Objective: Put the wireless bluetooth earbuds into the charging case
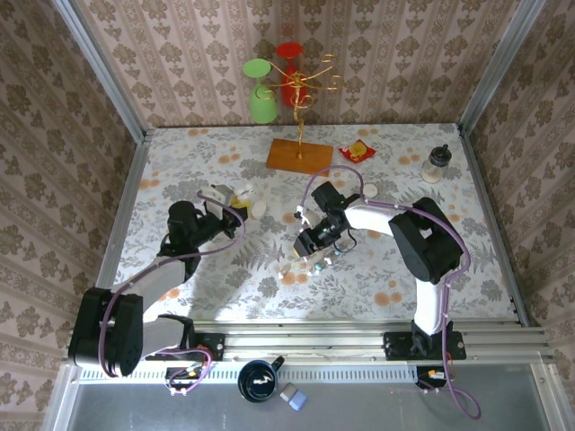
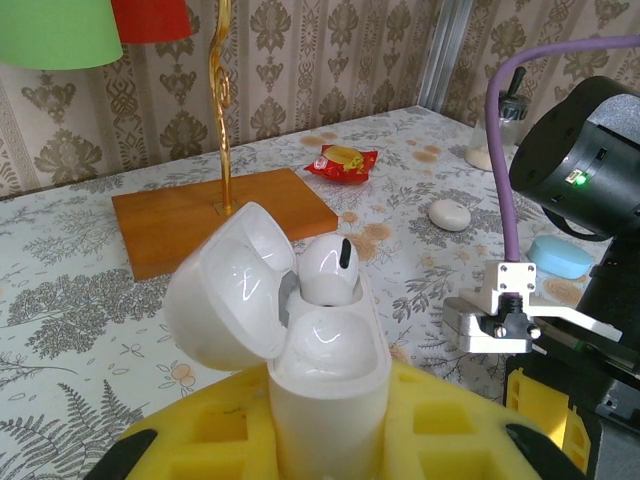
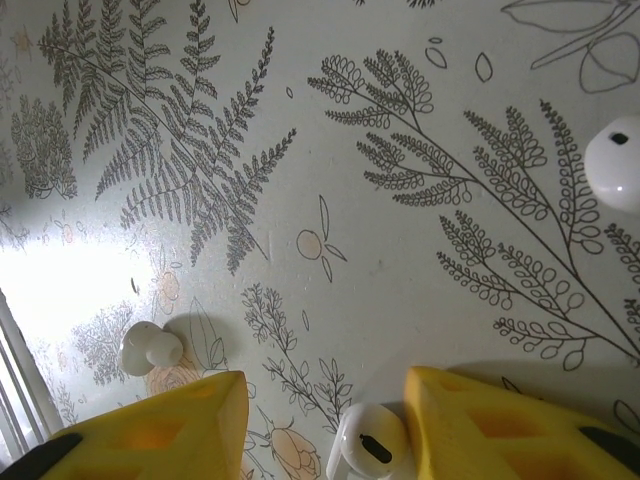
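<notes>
An open white charging case stands upright between the yellow fingers of my left gripper, which is shut on it. Its lid is swung back to the left. One white earbud sits in the far slot and the near slot is empty. In the top view the left gripper hovers left of centre. My right gripper points down at the table, open, with a white earbud lying between its fingers, close to the right one. Two more earbuds lie off to either side. The right gripper is mid-table.
A wooden base with a gold stand holding a green and a red cup stands at the back. A red snack packet, a closed white case and a blue case lie on the floral table. A small bottle stands back right.
</notes>
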{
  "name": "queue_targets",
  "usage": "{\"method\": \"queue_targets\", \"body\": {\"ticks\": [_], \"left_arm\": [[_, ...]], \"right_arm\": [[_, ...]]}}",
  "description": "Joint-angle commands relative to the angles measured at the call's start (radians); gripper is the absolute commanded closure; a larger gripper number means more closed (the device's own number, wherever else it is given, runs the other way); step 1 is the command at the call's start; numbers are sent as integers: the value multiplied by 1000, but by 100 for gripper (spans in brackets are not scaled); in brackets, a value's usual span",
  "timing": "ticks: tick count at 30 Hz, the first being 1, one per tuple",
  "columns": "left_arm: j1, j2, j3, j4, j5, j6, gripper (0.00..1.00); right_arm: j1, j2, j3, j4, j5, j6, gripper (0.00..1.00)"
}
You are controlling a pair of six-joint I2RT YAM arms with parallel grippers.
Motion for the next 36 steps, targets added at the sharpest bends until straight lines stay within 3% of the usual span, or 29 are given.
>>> {"method": "queue_targets", "body": {"ticks": [1, 13, 36], "left_arm": [[-8, -3, 32, 19, -9, 15, 100], [-9, 3, 29, 20, -9, 14, 100], [-15, 30, 36, 25, -4, 18, 100]], "right_arm": [[6, -27, -33, -52, 0, 2, 53], [-14, -34, -51, -72, 32, -17, 56], [-16, -92, -81, 0, 81, 6, 80]]}}
